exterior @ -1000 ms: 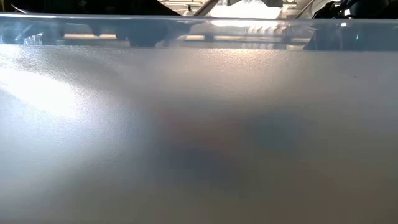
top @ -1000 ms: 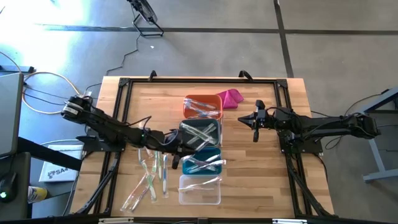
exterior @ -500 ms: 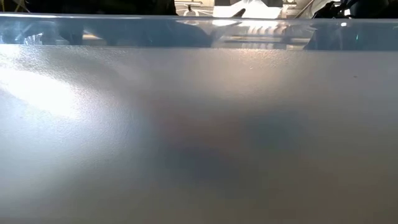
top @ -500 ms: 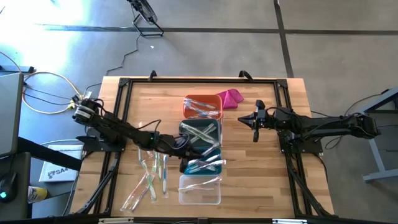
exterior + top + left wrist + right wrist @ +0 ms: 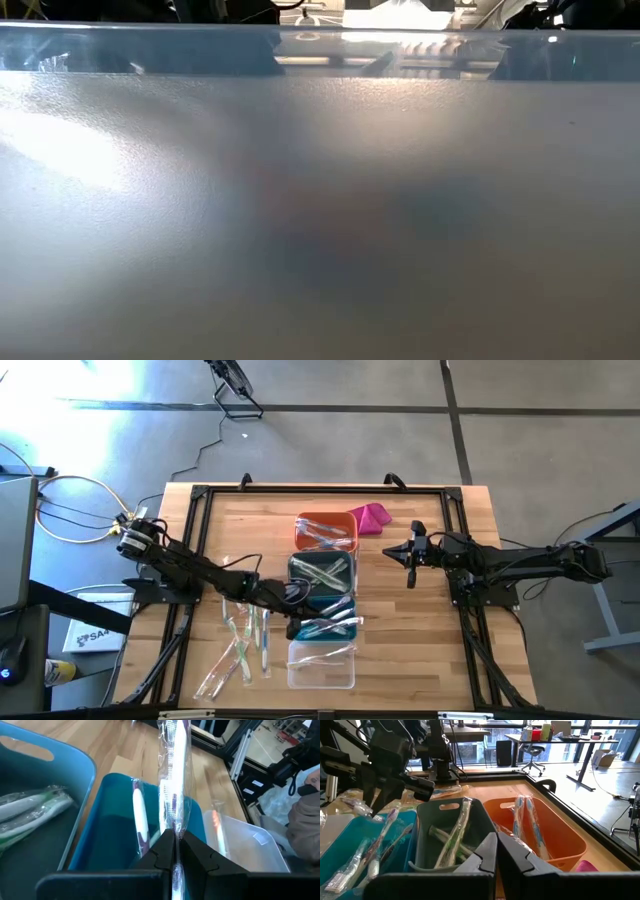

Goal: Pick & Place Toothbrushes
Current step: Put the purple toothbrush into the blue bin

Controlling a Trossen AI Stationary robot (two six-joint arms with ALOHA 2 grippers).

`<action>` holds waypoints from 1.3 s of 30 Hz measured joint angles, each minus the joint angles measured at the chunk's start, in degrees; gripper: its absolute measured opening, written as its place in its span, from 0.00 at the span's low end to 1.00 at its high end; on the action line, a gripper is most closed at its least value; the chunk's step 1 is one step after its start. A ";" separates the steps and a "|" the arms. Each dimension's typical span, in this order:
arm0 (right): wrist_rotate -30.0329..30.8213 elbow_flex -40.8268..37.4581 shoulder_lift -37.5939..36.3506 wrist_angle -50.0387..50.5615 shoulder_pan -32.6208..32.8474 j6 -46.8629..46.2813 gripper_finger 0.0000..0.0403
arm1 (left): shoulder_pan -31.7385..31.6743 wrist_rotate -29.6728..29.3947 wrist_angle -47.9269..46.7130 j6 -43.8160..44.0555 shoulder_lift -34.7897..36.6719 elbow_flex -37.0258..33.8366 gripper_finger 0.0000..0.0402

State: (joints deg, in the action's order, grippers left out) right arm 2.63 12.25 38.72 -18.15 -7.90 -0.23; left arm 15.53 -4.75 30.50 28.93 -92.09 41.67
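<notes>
Teal plastic bin [image 5: 100, 835] below, left gripper [image 5: 293, 628] pinching a clear-wrapped purple toothbrush [image 5: 172, 775]; glossy wrapper could slip early. Right gripper [image 5: 410, 577] waits shut.

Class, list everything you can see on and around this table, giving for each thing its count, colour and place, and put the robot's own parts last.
Orange bin: one, far end of the bin row, wrapped brushes inside.
Grey bin: one, second in the row, green-tinted brushes inside.
Teal bin: one, third in the row, brushes inside.
Clear bin: one, near end of the row.
Loose toothbrushes: several, clear wrappers tinted green, pink and white, on the wood left of the bins.
Held toothbrush: one, purple-tinted, above the teal bin.
Magenta cloth: one, beside the orange bin.
Table: one, light wood, black frame.
Left gripper: shut on the held toothbrush, at the teal bin.
Right gripper: shut, empty, right of the bins.
</notes>
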 joint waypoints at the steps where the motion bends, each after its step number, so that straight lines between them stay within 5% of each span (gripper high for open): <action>1: 0.00 0.00 -0.02 0.00 0.00 -0.02 0.01 | 0.00 0.00 -0.09 0.00 0.00 0.00 0.04; 28: 0.00 0.00 -0.02 0.79 0.00 -0.02 0.01 | -0.13 0.59 5.58 1.50 -5.68 -0.02 0.05; 39: 0.00 0.00 -0.02 0.79 0.00 0.00 0.01 | -0.13 0.85 5.88 1.06 -5.68 -0.03 0.22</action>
State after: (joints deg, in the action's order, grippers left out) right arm 2.63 12.25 38.70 -17.36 -7.90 -0.23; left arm 15.40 -3.91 36.38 29.99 -97.78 41.64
